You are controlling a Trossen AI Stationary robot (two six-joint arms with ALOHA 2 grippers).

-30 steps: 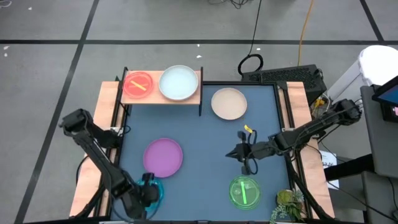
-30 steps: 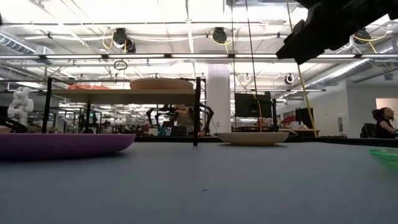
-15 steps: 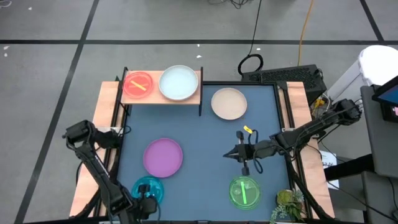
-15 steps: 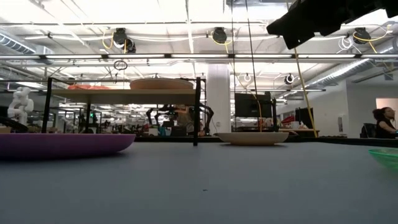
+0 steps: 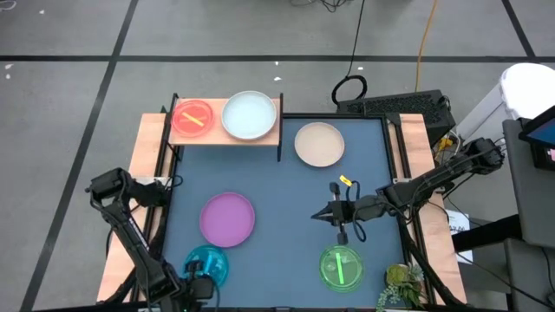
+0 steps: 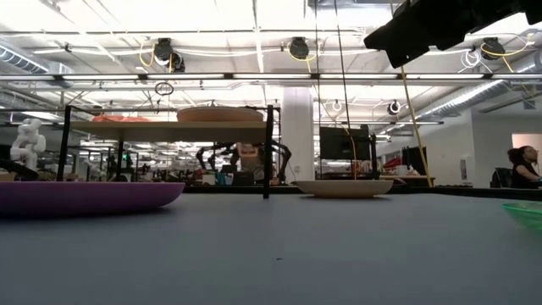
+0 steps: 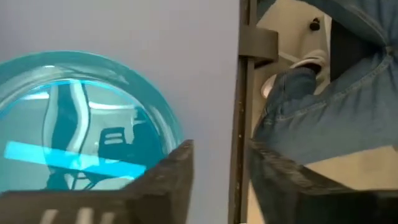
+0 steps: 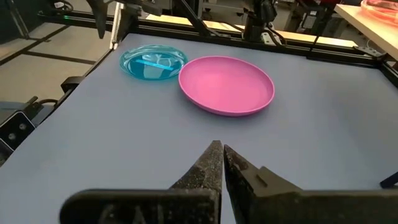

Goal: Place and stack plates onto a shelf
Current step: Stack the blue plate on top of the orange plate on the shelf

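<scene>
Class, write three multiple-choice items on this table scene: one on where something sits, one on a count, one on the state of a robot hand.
1. Where is the cyan plate?
A. on the shelf
B. near corner of the table, by the left hand
C. beside the cream plate

2. How many plates lie on the shelf?
A. two
B. three
C. none

3. The right hand is:
A. gripping the green plate
B. wide open
C. shut and empty

Answers:
1 B, the high view shows it by the left hand.
2 A, only the orange plate and the pale white plate sit there.
3 C, its fingertips meet on nothing above the table.
</scene>
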